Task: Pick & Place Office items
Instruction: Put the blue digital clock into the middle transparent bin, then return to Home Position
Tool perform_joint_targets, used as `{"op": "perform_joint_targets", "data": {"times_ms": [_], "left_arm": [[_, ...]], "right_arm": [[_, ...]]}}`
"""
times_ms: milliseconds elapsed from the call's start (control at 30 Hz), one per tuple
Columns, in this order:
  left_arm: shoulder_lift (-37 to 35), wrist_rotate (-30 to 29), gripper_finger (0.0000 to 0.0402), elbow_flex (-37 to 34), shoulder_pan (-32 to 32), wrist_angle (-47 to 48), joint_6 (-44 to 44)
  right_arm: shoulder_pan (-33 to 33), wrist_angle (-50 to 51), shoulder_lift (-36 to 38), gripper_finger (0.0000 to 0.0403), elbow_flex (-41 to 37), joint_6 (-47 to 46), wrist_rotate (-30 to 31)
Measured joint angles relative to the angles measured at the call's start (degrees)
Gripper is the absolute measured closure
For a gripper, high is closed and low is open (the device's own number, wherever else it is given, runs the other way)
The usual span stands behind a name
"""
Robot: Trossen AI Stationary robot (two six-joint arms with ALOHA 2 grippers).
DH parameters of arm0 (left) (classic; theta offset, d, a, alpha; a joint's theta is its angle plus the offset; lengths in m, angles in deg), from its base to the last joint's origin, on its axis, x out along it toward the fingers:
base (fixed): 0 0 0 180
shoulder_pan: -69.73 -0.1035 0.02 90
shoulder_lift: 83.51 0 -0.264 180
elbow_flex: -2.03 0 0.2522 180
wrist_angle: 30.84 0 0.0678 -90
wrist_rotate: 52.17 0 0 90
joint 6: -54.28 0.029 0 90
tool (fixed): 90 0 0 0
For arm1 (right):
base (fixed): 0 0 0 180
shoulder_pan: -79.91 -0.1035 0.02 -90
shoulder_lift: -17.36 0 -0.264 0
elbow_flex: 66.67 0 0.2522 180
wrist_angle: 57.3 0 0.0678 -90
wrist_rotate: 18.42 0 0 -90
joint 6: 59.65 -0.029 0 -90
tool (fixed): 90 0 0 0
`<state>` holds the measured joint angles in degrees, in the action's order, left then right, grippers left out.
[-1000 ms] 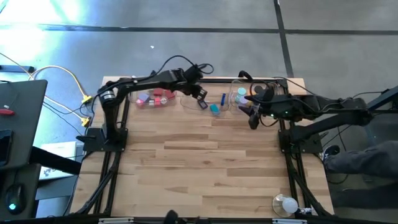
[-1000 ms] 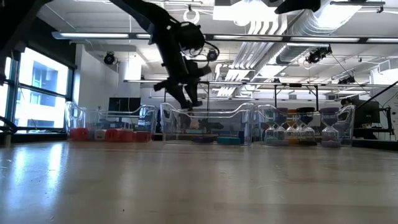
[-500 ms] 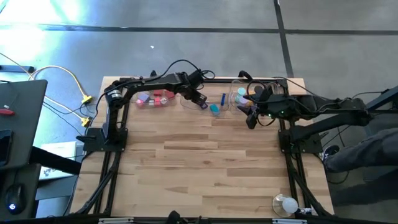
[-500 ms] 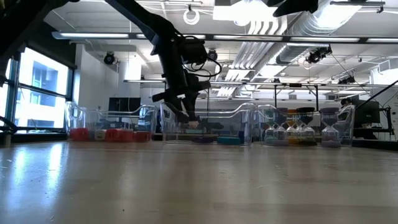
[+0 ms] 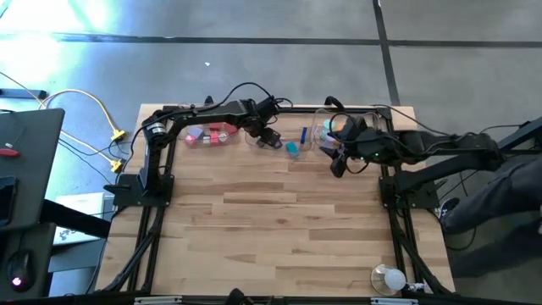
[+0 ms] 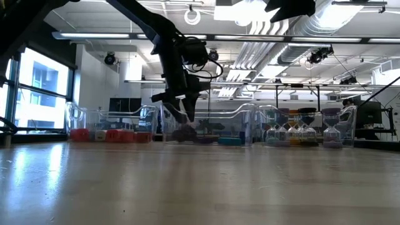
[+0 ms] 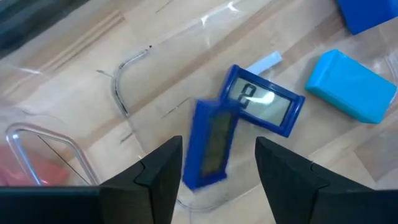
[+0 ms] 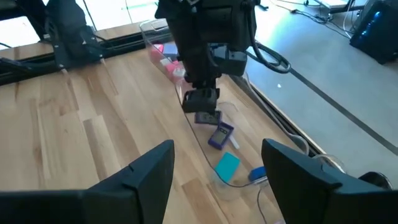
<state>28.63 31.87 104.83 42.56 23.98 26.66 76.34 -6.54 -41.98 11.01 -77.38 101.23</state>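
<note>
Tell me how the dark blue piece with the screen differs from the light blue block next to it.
The dark blue piece is deep blue, the light blue block pale sky blue. The dark blue piece carries a grey screen; the light blue block's faces are plain. Both lie flat, side by side.

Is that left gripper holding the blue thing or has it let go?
Let go: the left gripper's fingers stand apart, with the blurred blue piece loose between them.

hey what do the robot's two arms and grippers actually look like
Both arms are dark and jointed, with black cables looping off them. The left gripper and right gripper each end in two thick black fingers. A small green light shows on the right arm.
</note>
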Motion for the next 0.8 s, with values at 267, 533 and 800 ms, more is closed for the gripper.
{"op": "perform_joint_targets", "data": {"times_ms": [267, 533, 800], "left_arm": [[-1.4, 1.1, 0.0204, 0.0, 0.0, 0.7, 9.5], [-11.5, 3.5, 0.0203, 0.0, 0.7, 1.8, 14.5], [-22.8, 2.3, 0.0203, 0.1, 4.3, 10.6, 4.1]], "right_arm": [[0.0, 0.1, -0.9, 0.0171, 0.0, -0.2, 0.0], [0.0, -0.1, -0.8, 0.0171, 0.0, -0.4, 0.0], [-0.2, -1.8, -0.8, 0.0171, 0.0, -0.4, -0.2]]}}
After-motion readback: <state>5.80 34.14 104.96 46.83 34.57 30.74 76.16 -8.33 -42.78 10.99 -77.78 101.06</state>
